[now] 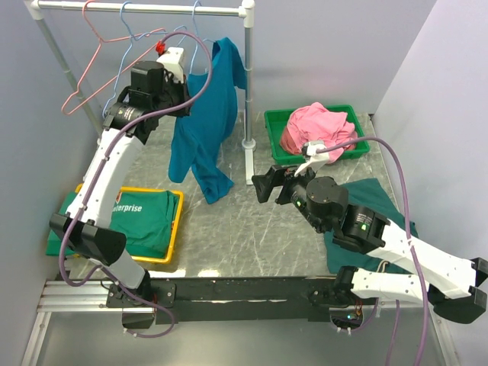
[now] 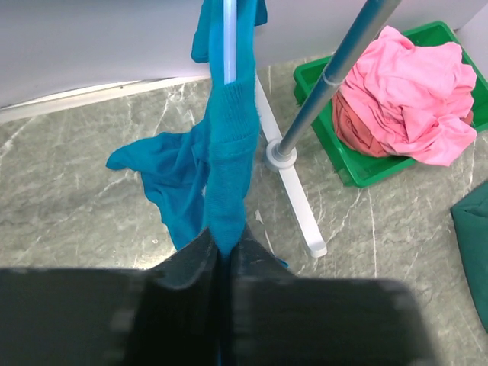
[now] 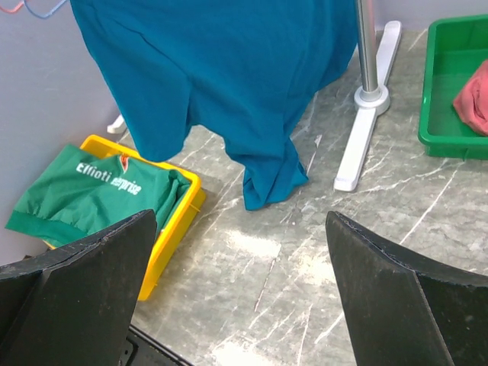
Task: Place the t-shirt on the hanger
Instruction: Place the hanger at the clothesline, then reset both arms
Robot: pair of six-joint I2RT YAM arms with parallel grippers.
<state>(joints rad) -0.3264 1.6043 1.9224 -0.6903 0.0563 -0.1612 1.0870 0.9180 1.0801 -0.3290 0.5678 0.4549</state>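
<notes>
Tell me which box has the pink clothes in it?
The green box: pink clothes fill it, while the yellow box holds a green printed shirt.

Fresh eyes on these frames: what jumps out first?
The teal t-shirt hangs below the rack rail at the back centre, drooping towards the table, with the left gripper shut on a fold of it. A pink garment heaped in the green bin at the back right stands out too. The right gripper hangs open mid-table, facing the shirt.
</notes>
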